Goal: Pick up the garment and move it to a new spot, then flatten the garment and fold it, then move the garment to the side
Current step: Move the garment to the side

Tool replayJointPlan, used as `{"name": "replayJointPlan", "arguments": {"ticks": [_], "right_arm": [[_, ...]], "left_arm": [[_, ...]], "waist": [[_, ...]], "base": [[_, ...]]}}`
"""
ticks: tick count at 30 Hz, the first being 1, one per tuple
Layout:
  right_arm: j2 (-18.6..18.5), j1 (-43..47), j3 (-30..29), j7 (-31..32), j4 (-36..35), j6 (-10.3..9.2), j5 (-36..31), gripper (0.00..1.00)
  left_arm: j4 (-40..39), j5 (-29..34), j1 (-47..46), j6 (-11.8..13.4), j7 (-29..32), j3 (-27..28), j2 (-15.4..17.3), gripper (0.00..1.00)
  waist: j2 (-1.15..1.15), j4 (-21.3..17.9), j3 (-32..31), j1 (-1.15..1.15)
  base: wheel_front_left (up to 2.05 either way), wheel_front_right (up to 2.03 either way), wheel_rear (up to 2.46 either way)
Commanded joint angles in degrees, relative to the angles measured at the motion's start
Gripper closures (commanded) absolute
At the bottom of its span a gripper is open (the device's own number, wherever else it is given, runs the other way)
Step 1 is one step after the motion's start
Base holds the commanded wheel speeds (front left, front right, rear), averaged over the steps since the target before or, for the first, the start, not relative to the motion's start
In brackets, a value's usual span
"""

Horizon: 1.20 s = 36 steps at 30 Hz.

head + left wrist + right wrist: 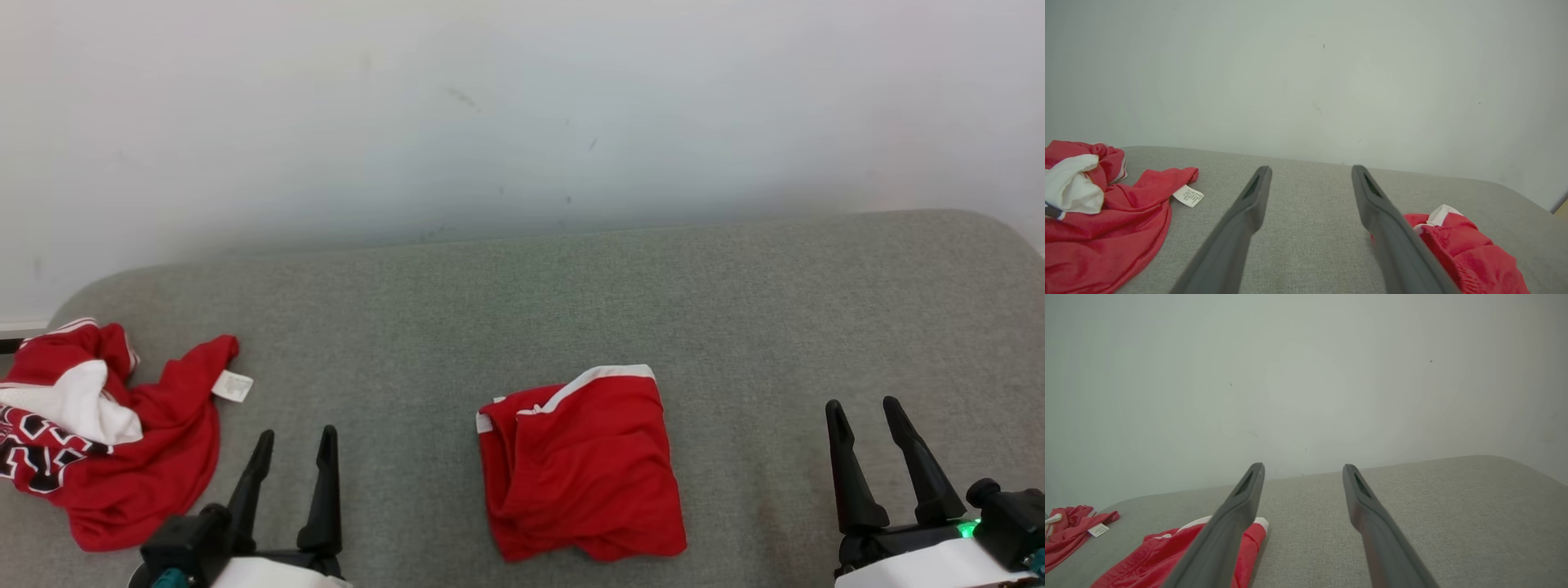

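Both hands are idle at my end. The left hand [297, 434] sits at the lower left of the head view, its two dark fingers spread apart with nothing between them. The left wrist view confirms it: the left hand [1311, 168] shows bare grey fabric in the gap. The right hand [861, 404] is at the lower right, fingers equally parted and empty, and in its own wrist view the right hand [1303, 465] points across the open surface towards the wall.

The folded red garment [584, 474] lies on the grey cushioned surface [735, 327], roughly midway between my two hands and touching neither. It is a compact, roughly square bundle with a white band [604, 376] along its far edge and a few soft creases across the top. From the left wrist it shows as the folded red garment [1470, 253], partly behind the right-side finger. From the right wrist the folded red garment [1147, 555] sits behind the left-side finger.

Well off to my left a crumpled red and white jersey [147, 457] lies in a loose heap near the surface's edge, with black lettering [33, 457] and a white care label [233, 385] poking out on the side facing the centre. I see the same crumpled red and white jersey [1106, 241] and care label [1188, 197] from the left wrist, and small at the far left from the right wrist [1069, 531].

A pale, lightly scuffed wall [522, 122] rises behind the surface.
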Motion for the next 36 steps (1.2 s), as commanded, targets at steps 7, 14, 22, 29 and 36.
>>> {"name": "replayJointPlan", "arguments": {"ticks": [7, 14, 22, 29, 36], "right_arm": [[0.3, -0.4, 0.5, -0.2, 1.8, 0.01, -2.1, 0.0], [-0.2, -5.0, 3.5, 1.5, 5.8, 0.01, 0.2, 0.0], [0.1, -13.2, 7.9, 12.5, 14.2, 0.01, 6.2, 0.0], [1.6, -18.9, 6.0, 22.4, 26.2, 0.01, 7.9, 0.0], [3.5, -22.1, 4.1, 31.7, 37.2, 0.01, 8.2, 0.0]], "left_arm": [[0.2, 0.3, -0.3, 0.0, 0.0, -0.5, 0.2, 0.0], [0.2, -0.3, -0.7, 0.1, 0.0, -1.6, 0.2, 0.0], [0.4, -1.3, -1.7, 0.3, 0.0, -2.7, 0.2, 0.0], [0.6, -1.6, -2.2, 0.6, 0.0, -3.2, 0.2, 0.0], [0.7, -1.6, -2.4, 0.5, 0.0, -3.1, 0.2, 0.0]], "waist": [[0.0, 0.7, -0.2, 0.0], [0.0, 2.3, 0.1, 0.0], [0.0, 6.3, 1.4, 0.0], [0.0, 9.8, 2.3, 0.0], [0.0, 12.2, 2.7, 0.0]], "base": [[0.0, 0.0, 0.0], [0.0, 0.0, 0.0], [0.0, 0.0, 0.0], [0.0, 0.0, 0.0], [0.0, 0.0, 0.0]]}}
